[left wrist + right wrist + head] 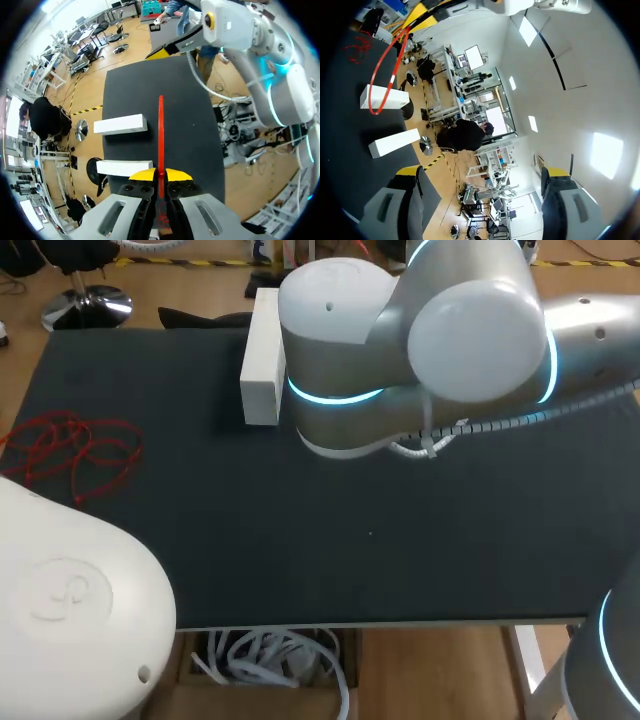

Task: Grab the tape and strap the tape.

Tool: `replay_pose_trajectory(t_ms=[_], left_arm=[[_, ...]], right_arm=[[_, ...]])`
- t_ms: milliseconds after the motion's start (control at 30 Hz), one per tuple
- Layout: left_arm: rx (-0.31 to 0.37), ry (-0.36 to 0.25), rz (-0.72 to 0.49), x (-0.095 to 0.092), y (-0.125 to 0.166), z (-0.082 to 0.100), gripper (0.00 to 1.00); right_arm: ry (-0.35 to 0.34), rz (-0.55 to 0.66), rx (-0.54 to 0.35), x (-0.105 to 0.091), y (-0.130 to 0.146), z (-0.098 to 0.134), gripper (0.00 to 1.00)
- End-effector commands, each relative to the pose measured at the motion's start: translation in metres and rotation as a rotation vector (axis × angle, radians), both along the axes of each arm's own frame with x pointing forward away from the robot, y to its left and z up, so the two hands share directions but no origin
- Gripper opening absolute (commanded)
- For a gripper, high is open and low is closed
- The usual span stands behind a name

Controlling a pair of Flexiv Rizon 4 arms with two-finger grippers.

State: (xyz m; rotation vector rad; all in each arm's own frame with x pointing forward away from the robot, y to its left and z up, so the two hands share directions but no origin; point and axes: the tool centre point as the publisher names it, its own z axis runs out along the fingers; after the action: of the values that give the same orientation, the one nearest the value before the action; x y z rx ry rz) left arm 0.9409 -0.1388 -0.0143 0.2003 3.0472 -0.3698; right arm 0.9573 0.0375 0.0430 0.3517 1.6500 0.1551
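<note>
Left gripper (161,175) pinching red tape (161,130), strip running straight ahead, right gripper (480,171) spread wide, tape loop well ahead

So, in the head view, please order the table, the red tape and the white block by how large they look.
1. table
2. red tape, thin loops but widely spread
3. white block

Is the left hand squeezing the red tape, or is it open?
Shut: the left hand has both yellow fingertips pressing the red tape from two sides.
</note>
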Motion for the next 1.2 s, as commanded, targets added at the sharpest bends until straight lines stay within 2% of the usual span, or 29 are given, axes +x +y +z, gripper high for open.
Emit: replay_pose_trajectory(t_ms=[33, 100, 267, 467, 667, 1200], left_arm=[[-0.036, -0.045, 0.016, -0.003, 0.006, -0.033, 0.00], [-0.040, -0.039, 0.017, -0.001, 0.013, -0.041, 0.00], [-0.034, 0.031, 0.064, -0.003, 0.044, -0.068, 0.00], [-0.014, 0.081, 0.095, -0.012, 0.092, -0.090, 0.00], [-0.022, 0.116, 0.120, -0.022, 0.134, -0.108, 0.00], [-0.056, 0.249, 0.164, -0.037, 0.194, -0.170, 0.00]], right_arm=[[0.006, 0.003, -0.001, -0.001, -0.002, 0.002, 1.00], [0.006, 0.003, -0.001, -0.001, -0.002, 0.002, 1.00], [0.006, 0.003, -0.001, -0.001, -0.002, 0.002, 1.00], [0.006, 0.003, -0.001, -0.001, -0.002, 0.002, 1.00], [0.006, 0.003, -0.001, -0.001, -0.002, 0.002, 1.00], [0.006, 0.003, -0.001, -0.001, -0.002, 0.002, 1.00]])
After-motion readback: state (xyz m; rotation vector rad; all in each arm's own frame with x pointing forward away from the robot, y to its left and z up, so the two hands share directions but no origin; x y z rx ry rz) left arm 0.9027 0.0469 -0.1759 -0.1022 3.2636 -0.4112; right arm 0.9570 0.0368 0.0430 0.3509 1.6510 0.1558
